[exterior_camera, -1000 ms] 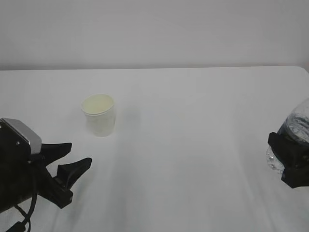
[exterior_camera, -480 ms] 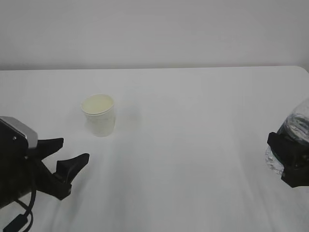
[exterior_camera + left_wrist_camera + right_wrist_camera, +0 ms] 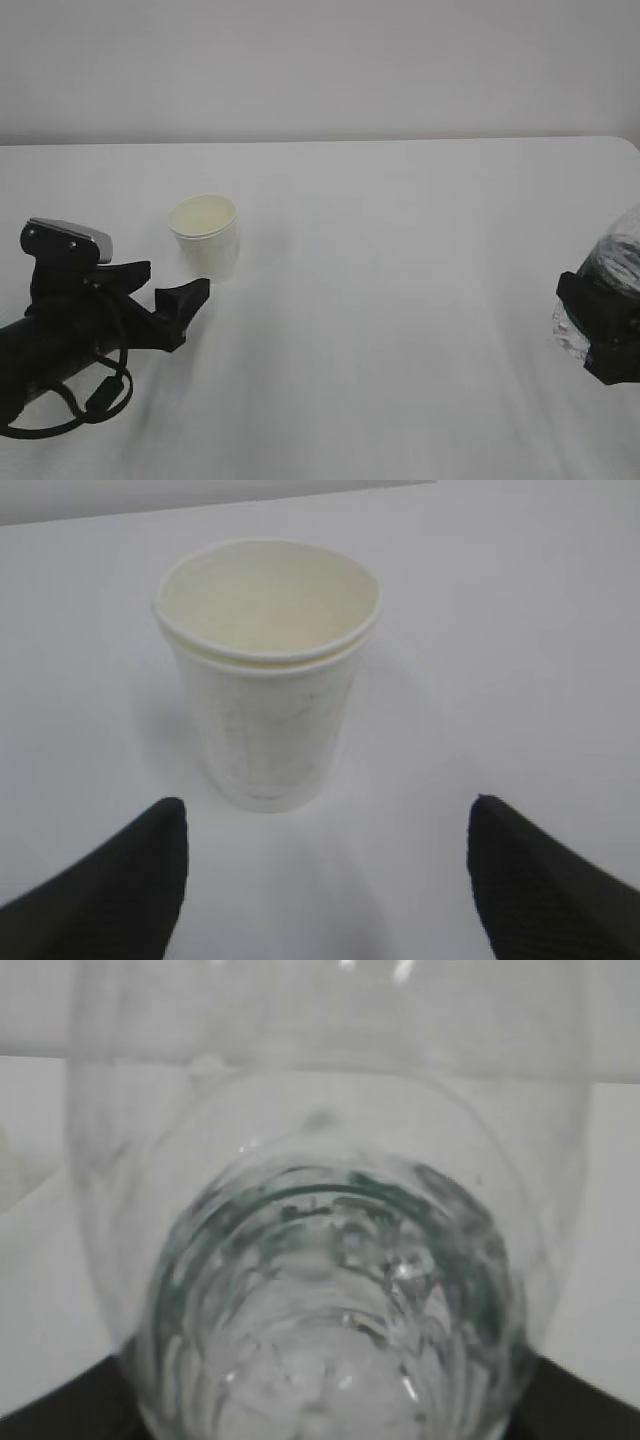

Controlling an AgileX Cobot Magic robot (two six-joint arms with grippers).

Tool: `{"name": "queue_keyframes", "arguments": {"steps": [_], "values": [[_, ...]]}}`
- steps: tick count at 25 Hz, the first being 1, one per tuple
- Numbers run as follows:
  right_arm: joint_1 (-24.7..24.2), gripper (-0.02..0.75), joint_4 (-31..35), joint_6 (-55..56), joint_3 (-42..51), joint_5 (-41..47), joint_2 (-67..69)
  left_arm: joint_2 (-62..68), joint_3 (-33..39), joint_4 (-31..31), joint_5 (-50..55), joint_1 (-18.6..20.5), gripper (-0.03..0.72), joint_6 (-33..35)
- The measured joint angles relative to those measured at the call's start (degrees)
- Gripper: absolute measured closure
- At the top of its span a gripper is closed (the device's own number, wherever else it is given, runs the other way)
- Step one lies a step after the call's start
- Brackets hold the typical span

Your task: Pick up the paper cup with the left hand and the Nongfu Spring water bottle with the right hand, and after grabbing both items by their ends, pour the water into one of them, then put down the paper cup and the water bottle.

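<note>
The paper cup (image 3: 205, 238) stands upright on the white table, left of the middle. In the left wrist view the paper cup (image 3: 265, 670) is straight ahead, cream inside, with a doubled rim. My left gripper (image 3: 165, 283) lies low just in front and left of the cup, open wide, its fingers (image 3: 120, 880) apart from the cup. At the far right my right gripper (image 3: 600, 325) is shut on the Nongfu Spring water bottle (image 3: 612, 262). The clear ribbed bottle (image 3: 330, 1260) fills the right wrist view. I cannot tell the water apart from the clear plastic.
The white table (image 3: 400, 300) runs back to a pale wall, with its far right corner (image 3: 628, 142) near the bottle. The left arm's black cable loop (image 3: 95, 395) hangs from the arm by the front left edge.
My left arm has swung forward toward the cup, and its jaws have spread wider. The right gripper and the bottle have stayed where they were.
</note>
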Motion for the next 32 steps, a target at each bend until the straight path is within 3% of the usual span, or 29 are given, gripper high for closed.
{"name": "queue_keyframes", "arguments": {"steps": [32], "values": [[0.0,0.311,1.9,0.0,0.0,0.0,0.0,9.4,-12.5,-1.0,0.0,0.0,0.050,-2.1]]}}
